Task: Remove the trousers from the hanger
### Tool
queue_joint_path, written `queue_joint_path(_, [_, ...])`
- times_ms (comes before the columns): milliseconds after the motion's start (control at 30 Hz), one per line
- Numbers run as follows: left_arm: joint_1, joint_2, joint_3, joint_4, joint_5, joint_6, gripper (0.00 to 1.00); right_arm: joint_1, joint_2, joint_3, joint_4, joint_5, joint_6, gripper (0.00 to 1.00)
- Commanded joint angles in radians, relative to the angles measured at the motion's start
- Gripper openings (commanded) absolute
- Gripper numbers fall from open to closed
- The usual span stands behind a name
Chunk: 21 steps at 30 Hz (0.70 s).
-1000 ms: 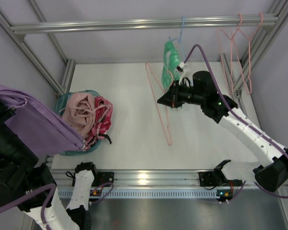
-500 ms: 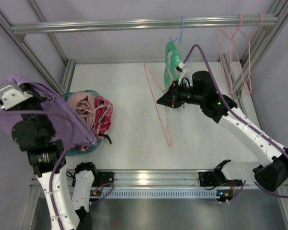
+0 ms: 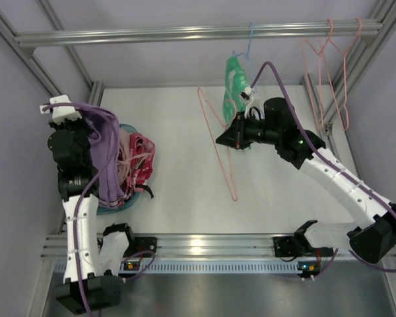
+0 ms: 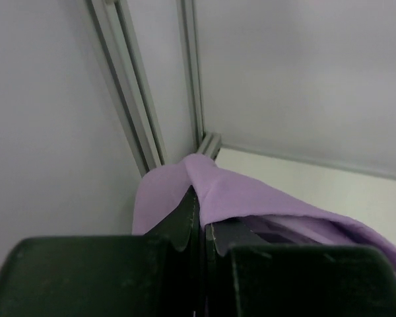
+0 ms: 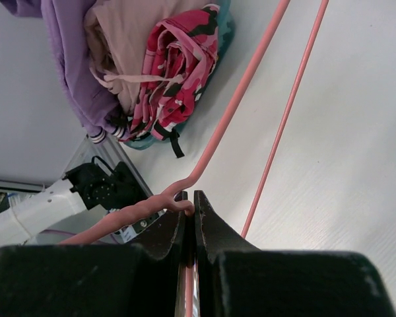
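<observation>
Trousers (image 3: 105,155) hang from my left gripper (image 4: 201,218), pinched tight, over the clothes heap (image 3: 137,155) and well apart from the hanger (image 5: 237,92). My right gripper (image 5: 189,205) squeezes the hanger's wire. I should go down slowly, then let go.

White arms (image 3: 343,185) with black joints, purple cables (image 3: 272,63), black right gripper (image 5: 189,201).

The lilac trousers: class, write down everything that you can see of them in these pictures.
The trousers are lilac soft cloth with dark-and-white striped cuffs, bunched into a long narrow drape. The left gripper is shut on a fold at their upper end. From there they hang down against the heap of pink and red clothes at the table's left side. They are well apart from the hanger.
</observation>
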Motion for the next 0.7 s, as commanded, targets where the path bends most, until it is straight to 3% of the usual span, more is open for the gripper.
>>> queue_joint_path(0, [0.005, -0.150, -0.038, -0.123, 0.118, 0.029, 0.00, -0.008, -0.059, 0.033, 0.009, -0.009, -0.042, 0.00])
queue_joint_path(100, [0.005, -0.242, -0.096, -0.307, 0.205, 0.030, 0.00, -0.008, -0.059, 0.036, 0.009, -0.012, -0.041, 0.00])
queue_joint_path(233, [0.005, -0.281, -0.219, -0.386, 0.189, 0.056, 0.00, -0.008, -0.054, 0.031, 0.018, -0.017, -0.030, 0.00])
queue_joint_path(467, [0.005, -0.019, -0.285, -0.388, 0.098, 0.057, 0.00, -0.008, -0.063, 0.062, -0.034, -0.014, -0.076, 0.00])
queue_joint_path(600, [0.005, 0.070, -0.274, -0.406, 0.207, 0.040, 0.01, -0.007, -0.086, 0.083, -0.063, -0.022, -0.093, 0.00])
queue_joint_path(667, [0.005, 0.066, -0.271, -0.418, 0.254, 0.046, 0.07, -0.008, -0.103, 0.097, -0.077, -0.025, -0.102, 0.00])
